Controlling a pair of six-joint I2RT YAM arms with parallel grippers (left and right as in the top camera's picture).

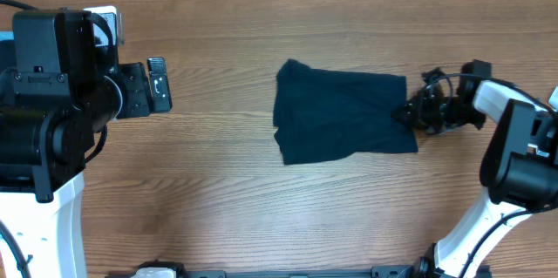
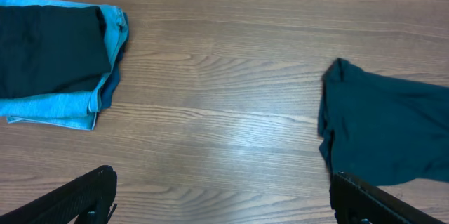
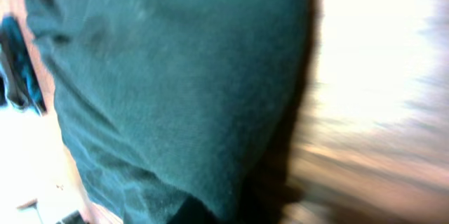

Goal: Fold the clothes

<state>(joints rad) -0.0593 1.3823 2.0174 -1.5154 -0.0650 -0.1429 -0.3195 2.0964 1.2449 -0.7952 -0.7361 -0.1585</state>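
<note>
Shirt (image 1: 344,114), dark navy, lies part-folded in the middle of the desk (image 1: 261,217), probably ready for its right edge to be drawn over. The right hand (image 1: 414,111) is pressed together on that edge. The left hand (image 1: 159,86) hangs spread wide, touching nothing, near a folded pile (image 2: 56,55).

Looked like robotics lab bench. Brown wood-grain laminate tabletop (image 1: 261,217) filled view. Bulky black-and-white jointed robot arm (image 1: 44,130) stood at left, second white-and-black robot arm (image 1: 514,160) at right, both rising from near edge. Surrounding room not visible.
</note>
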